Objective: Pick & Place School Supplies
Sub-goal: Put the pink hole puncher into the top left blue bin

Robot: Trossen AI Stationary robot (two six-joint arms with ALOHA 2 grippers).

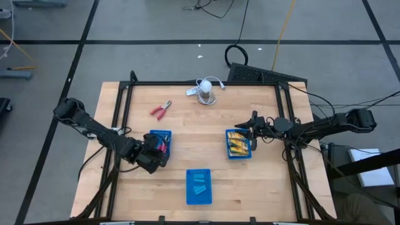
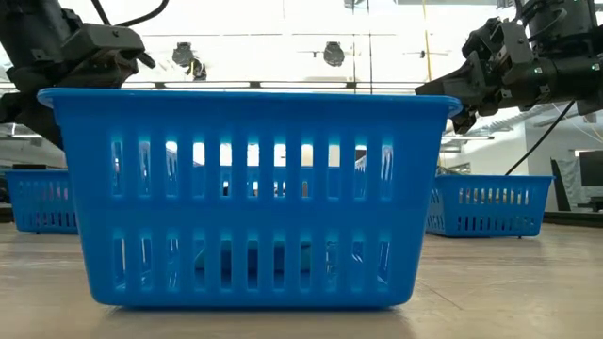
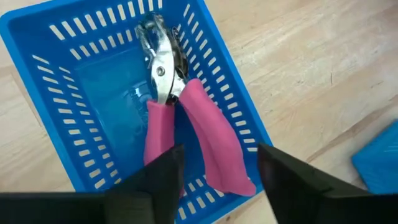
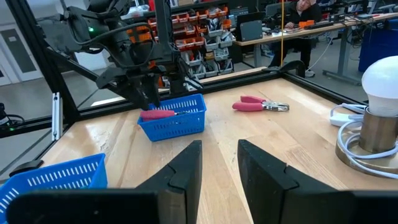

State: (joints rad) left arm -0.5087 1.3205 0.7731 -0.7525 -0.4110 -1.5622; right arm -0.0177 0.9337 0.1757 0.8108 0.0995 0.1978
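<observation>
A red-handled plier tool (image 3: pixel 166 87) lies in the left blue basket (image 1: pixel 160 134), metal head down on the floor and handles leaning up over the basket's wall (image 4: pixel 158 114). My left gripper (image 3: pixel 214 158) is open above it, with a finger on either side of the handle ends; I cannot tell whether it touches them. A second plier tool (image 1: pixel 160 110) lies flat on the table, farther back. My right gripper (image 1: pixel 252 128) is mostly shut and empty above the edge of the right basket (image 1: pixel 228 142), which holds yellow-orange boxes (image 1: pixel 237 145). Light-blue blocks (image 1: pixel 199 185) lie in the near basket (image 1: pixel 199 199).
A white round lamp-like object with a cable (image 1: pixel 205 90) stands at the table's far middle. A black frame runs along the table's edges (image 1: pixel 119 119). Bare wood lies between the three baskets. People sit at desks in the room behind (image 4: pixel 305 9).
</observation>
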